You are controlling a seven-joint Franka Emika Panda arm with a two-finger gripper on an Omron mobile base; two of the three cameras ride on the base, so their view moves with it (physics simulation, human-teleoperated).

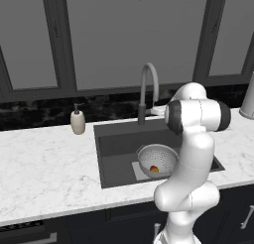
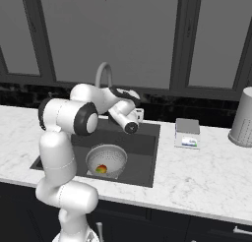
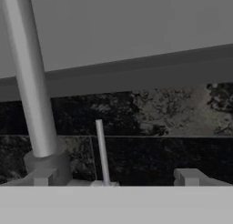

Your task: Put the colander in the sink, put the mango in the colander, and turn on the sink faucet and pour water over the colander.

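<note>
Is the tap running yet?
Off: no stream falls from the faucet into the colander, where the mango lies.

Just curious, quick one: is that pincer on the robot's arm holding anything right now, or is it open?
Pincer: open and empty, fingers spread either side of the sink faucet's thin lever.

I see the light-grey perforated colander (image 1: 158, 159) sitting upright in the dark-grey recessed sink (image 1: 116, 145) with the red-orange mango (image 1: 154, 169) resting inside it, while the tall grey gooseneck sink faucet (image 1: 148, 91) arches over the basin's back edge, its thin lever (image 3: 102, 151) standing upright beside its stem.
</note>
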